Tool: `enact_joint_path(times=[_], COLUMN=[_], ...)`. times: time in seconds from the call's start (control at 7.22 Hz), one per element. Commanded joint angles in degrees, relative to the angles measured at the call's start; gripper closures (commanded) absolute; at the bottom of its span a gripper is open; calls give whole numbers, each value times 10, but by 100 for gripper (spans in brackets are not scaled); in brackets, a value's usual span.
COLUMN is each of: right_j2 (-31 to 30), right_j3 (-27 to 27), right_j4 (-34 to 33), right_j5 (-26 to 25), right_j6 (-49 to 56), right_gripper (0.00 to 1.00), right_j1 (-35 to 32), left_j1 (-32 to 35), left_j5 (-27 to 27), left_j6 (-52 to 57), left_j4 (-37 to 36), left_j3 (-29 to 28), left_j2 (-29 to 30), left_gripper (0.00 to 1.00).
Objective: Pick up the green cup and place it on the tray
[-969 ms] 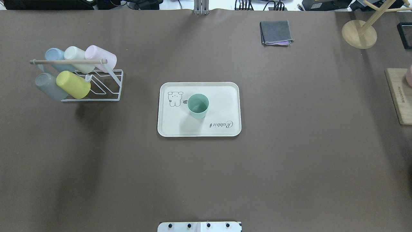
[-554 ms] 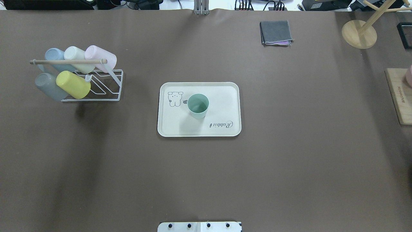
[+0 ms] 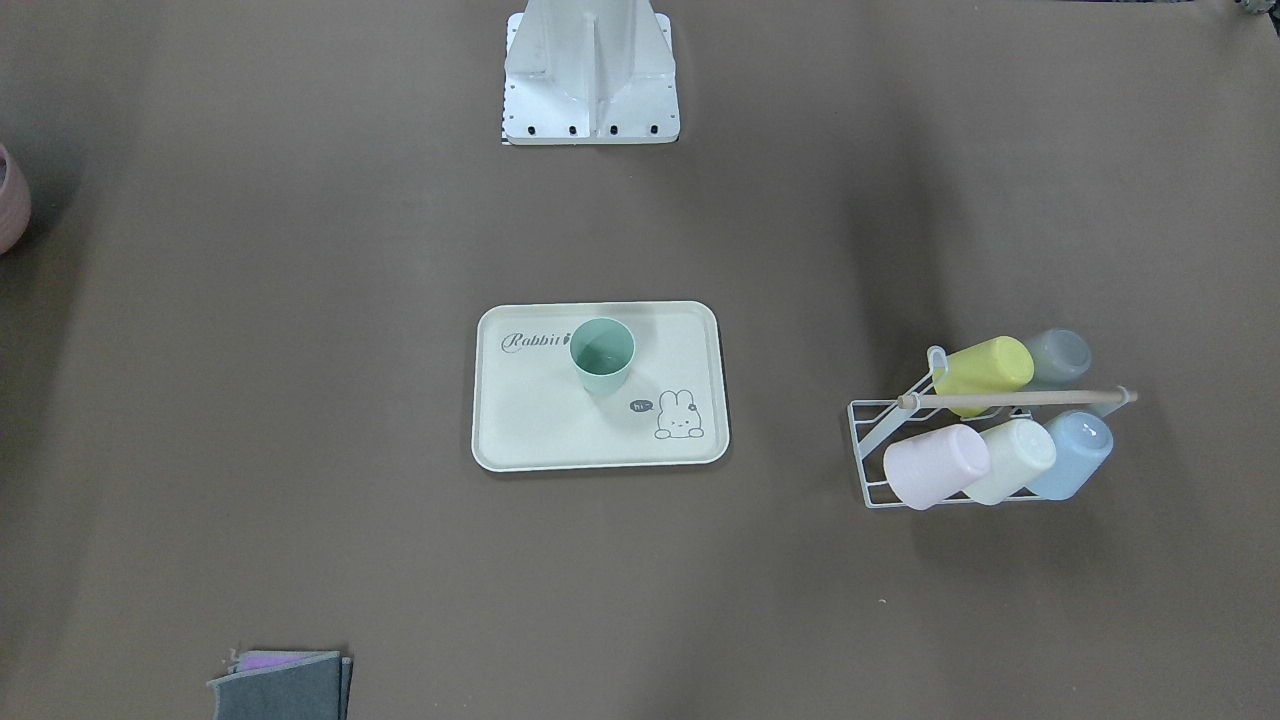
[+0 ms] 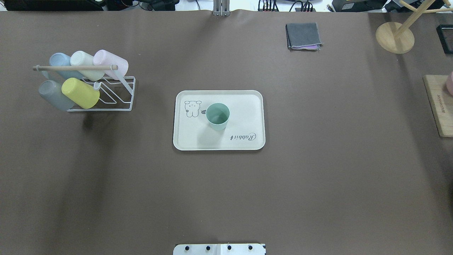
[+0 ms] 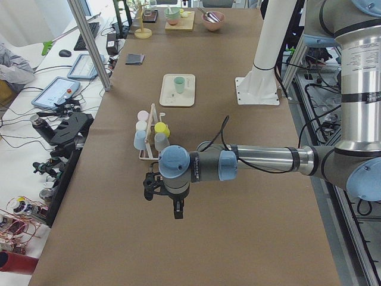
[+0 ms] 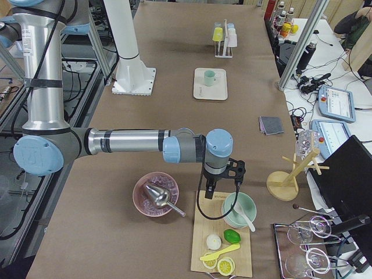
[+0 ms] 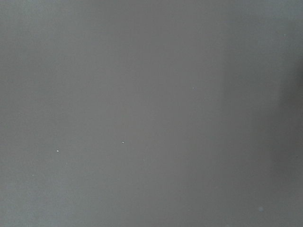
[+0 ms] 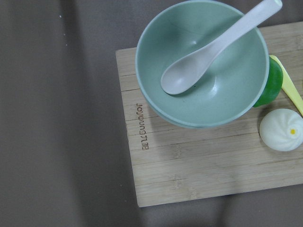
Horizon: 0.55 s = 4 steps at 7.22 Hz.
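Observation:
The green cup (image 4: 217, 116) stands upright on the cream tray (image 4: 247, 102) in the middle of the table, between the bunny drawing and the "Rabbit" script. Both also show in the front view, cup (image 3: 602, 355) on tray (image 3: 530, 420). No gripper is near them. My left gripper (image 5: 176, 211) shows only in the exterior left view, over bare table near the table's left end. My right gripper (image 6: 218, 185) shows only in the exterior right view, above a wooden board (image 8: 189, 165). I cannot tell whether either is open or shut.
A white wire rack (image 4: 116, 95) with several pastel cups, one yellow (image 4: 80, 92), stands at the left. A grey folded cloth (image 4: 303, 36) and a wooden stand (image 4: 394, 37) are at the back right. A green bowl with spoon (image 8: 203, 66) sits on the board.

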<state>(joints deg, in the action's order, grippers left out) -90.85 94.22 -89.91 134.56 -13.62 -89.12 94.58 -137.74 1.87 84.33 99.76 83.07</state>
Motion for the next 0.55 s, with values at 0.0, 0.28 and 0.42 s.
enact_joint_path(times=[0.0, 0.28, 0.42], right_j2=[1, 1, 1], right_j3=[0, 0, 0], right_j4=[0, 0, 0], right_j5=[-1, -2, -2], right_j6=[-1, -1, -1], right_gripper=[0, 0, 0], right_j1=[0, 0, 0], left_j1=[0, 2, 2], left_j5=[-4, -4, -3], left_j6=[-8, -8, -8], left_j4=[-13, -11, -10], left_j3=[17, 20, 26], left_j2=[-5, -12, -13], left_gripper=[2, 2, 2])
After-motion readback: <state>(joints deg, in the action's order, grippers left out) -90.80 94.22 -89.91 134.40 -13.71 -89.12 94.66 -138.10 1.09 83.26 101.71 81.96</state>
